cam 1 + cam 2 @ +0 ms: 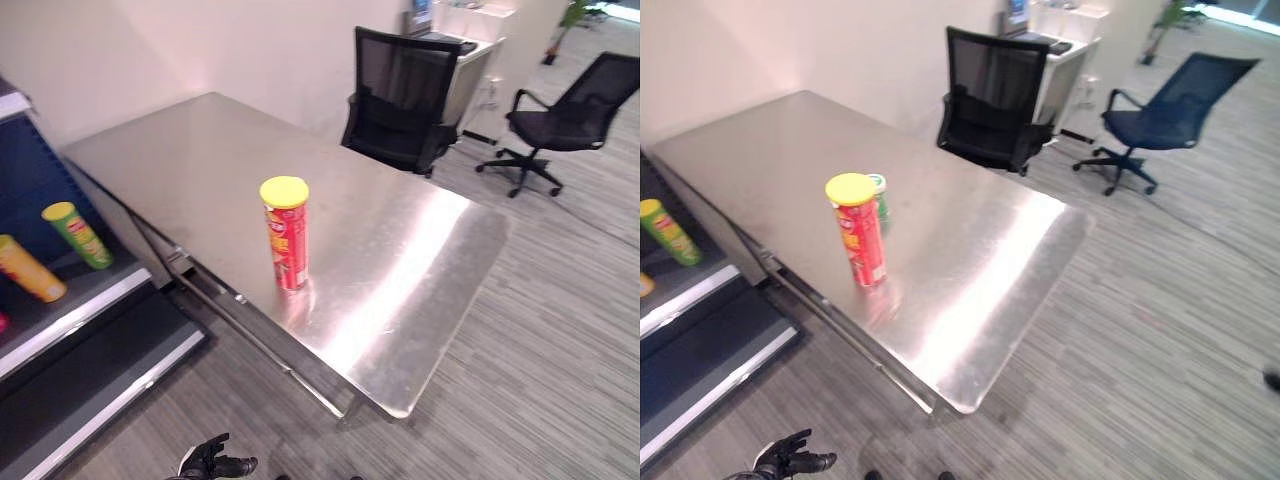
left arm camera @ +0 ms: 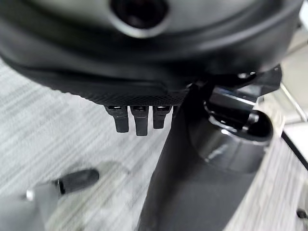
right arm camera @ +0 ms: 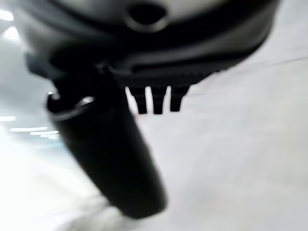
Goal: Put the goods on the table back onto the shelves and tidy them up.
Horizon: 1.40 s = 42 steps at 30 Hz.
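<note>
Low at the near edge of the head views, on the near side of the steel table [image 1: 420, 290], the left hand [image 1: 215, 462] hangs over the striped carpet [image 1: 1140, 340] with its fingers spread and relaxed, holding nothing. Its wrist view shows short fingertips [image 2: 137, 120] pointing down at the same carpet. From its own wrist camera the right hand [image 3: 115, 159] shows as a dark thumb and a row of fingertips [image 3: 156, 101] against a pale blur; they look straight and free of any object.

On the table, toward its near long edge, stands a red crisp can [image 1: 288, 235] with a yellow lid, upright and apart from both hands. Just behind it, seen from the right eye, a small green-and-white can [image 1: 878, 195] stands on the tabletop, half hidden by the red one.

Left of the table is the shelf unit [image 1: 90, 300], with a blue back panel and grey boards. On its upper board a green can [image 1: 78, 235] and an orange can [image 1: 30, 268] stand upright, both with yellow lids.

Beyond the table's far side, a black mesh office chair [image 1: 400, 100] stands near the edge, and a second chair [image 1: 1165, 115] stands farther off on the carpet.
</note>
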Tool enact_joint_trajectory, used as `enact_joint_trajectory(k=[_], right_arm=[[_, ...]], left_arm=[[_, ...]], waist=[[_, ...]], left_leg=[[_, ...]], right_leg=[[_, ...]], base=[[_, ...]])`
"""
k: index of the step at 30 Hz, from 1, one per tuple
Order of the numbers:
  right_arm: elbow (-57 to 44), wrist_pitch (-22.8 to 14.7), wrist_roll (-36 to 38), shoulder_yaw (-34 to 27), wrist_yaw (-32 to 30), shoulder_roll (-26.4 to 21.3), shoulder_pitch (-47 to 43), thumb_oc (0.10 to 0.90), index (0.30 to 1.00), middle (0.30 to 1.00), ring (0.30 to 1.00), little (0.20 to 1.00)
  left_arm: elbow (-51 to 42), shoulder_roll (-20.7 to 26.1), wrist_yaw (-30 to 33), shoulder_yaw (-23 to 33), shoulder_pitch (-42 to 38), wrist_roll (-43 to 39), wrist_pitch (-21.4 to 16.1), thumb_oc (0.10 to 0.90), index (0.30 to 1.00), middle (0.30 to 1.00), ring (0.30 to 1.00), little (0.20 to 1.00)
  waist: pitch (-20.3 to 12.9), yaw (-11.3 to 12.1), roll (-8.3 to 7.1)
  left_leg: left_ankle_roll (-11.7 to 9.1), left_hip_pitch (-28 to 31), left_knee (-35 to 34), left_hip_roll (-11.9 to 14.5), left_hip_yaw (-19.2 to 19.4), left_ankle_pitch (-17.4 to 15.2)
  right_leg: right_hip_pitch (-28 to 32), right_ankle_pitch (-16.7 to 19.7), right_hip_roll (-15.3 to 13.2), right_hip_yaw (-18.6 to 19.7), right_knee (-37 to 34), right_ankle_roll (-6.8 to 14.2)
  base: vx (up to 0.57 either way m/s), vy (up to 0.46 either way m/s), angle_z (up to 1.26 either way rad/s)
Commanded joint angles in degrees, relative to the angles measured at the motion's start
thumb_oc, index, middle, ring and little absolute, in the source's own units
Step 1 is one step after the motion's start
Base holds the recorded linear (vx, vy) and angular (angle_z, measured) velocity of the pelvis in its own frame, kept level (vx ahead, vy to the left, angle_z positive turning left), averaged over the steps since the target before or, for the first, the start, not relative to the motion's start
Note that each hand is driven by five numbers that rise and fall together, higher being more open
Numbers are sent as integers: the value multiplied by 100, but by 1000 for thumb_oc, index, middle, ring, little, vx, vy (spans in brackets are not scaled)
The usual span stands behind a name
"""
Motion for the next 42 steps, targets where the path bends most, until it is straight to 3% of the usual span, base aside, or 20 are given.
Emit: enact_joint_trajectory(k=[1, 2, 8, 10, 15, 23, 29, 42], right_arm=[[-52, -1298, 885, -65, 406, -564, -965, 800, 900, 900, 900, 900], [-418, -1550, 1658, 55, 773, -815, -1415, 800, 900, 900, 900, 900], [-942, -1675, 2843, 1153, 1302, -1399, -2950, 800, 900, 900, 900, 900], [-1018, -1696, 3446, 1586, 1542, -1216, -3439, 800, 900, 900, 900, 900], [-1642, -1549, 3891, 2485, 1927, -994, -3854, 800, 900, 900, 900, 900], [-2192, -1241, 3626, 3245, 2338, -1206, -3850, 800, 900, 900, 900, 900], [-1754, -1005, 3034, 4370, 2294, -1007, -4502, 800, 900, 900, 900, 900], [-984, -942, 2789, 4864, 2101, -408, -5024, 800, 900, 900, 900, 900]], left_arm=[[-150, 118, -140, -244, -328, 70, -220, 800, 900, 900, 900, 900], [-274, 113, -228, -347, -209, 89, -258, 800, 900, 900, 900, 900], [-246, 183, -282, -506, -43, 51, -307, 800, 900, 900, 900, 900], [-170, 169, -297, -549, 18, 62, -310, 800, 900, 900, 900, 900], [-71, 120, -304, -576, 60, 101, -292, 800, 900, 900, 900, 900], [-88, 70, -361, -539, 89, 192, -303, 800, 900, 900, 900, 900], [-46, 70, -351, -538, 139, 162, -300, 800, 900, 900, 900, 900], [127, 55, -324, -544, 166, 105, -274, 800, 900, 900, 900, 900]], waist=[[-123, 664, -117], [-176, 712, -137], [-299, 892, -228], [-338, 954, -242], [-353, 1060, -253], [-340, 1135, -236], [-319, 1305, -188], [-267, 1503, -145]], left_leg=[[-376, 436, 62, 338, -15, -777], [-395, 444, 62, 351, -18, -774], [-452, 384, 62, 375, -64, -676], [-464, 388, 62, 390, -100, -680], [-485, 415, 62, 408, -165, -716], [-503, 372, 62, 403, -246, -669], [-509, 246, 62, 376, -405, -591], [-517, 94, 62, 323, -754, -527]], right_leg=[[-357, 102, -288, -228, 75, 612], [-340, 90, -286, -261, 75, 615], [-314, 123, -285, -389, 75, 597], [-285, 111, -286, -459, 75, 588], [-208, 44, -300, -582, 75, 586], [-173, 38, -330, -705, 75, 584], [-174, 32, -371, -877, 75, 573], [-121, -23, -421, -1189, 75, 548]], base=[[34, -14, -1], [28, -11, 11], [14, -13, 15], [24, -29, 29], [37, -20, 12], [-1, -6, 2], [-5, -18, 15], [3, -14, 18]])
